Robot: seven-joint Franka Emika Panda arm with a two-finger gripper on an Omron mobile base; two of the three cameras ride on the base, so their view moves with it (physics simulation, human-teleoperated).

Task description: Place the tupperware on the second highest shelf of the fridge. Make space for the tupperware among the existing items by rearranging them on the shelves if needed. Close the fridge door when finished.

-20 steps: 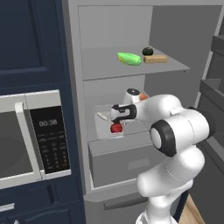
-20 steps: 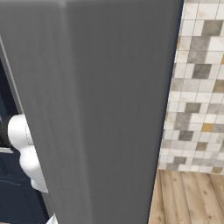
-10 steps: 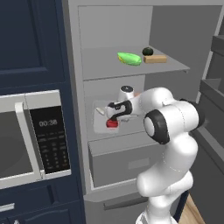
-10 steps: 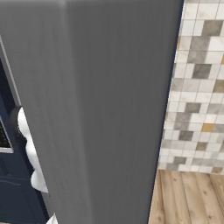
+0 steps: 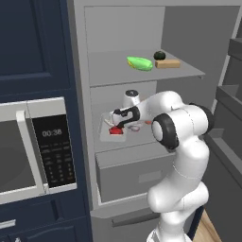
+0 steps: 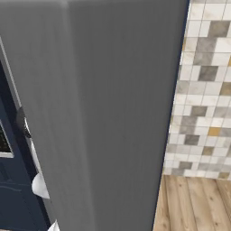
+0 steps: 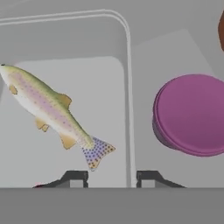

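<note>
Grey fridge interior, door swung open at right; navy cabinet with microwave to its left. Arm reaches in over the second highest shelf, gripper low above the tupperware, a pale shallow tray with a rounded rim. Hand view: fingertips sit apart, straddling the tray's right wall, nothing visibly clamped (a grip below the frame can't be ruled out). A trout-like fish lies inside the tray; purple cup stands just beside the wall, outside. Green vegetable, dark ball and tan block sit on the upper shelf. Judgement: tray looks nearly placed. To finish well, seat it flat and fully back from the shelf edge, lift straight out without nudging the cup, then go for the door.
</note>
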